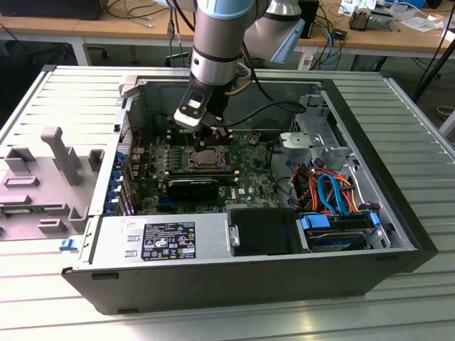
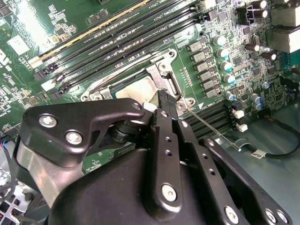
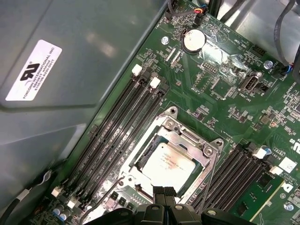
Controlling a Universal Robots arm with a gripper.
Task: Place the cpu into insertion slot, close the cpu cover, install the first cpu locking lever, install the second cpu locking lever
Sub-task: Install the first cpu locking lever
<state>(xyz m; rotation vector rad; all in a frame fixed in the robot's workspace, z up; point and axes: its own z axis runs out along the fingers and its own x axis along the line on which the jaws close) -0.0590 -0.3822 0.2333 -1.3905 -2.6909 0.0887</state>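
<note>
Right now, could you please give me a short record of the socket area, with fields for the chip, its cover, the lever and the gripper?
cpu: lies flat in the insertion slot, silver top up
cpu cover: down around the cpu, which shows through its cut-out
locking lever: thin rod angling away from the socket corner; looks unlatched
gripper: shut, tips at the cover's edge beside the cpu; contact cannot be told
setting: motherboard inside an open computer case
</note>
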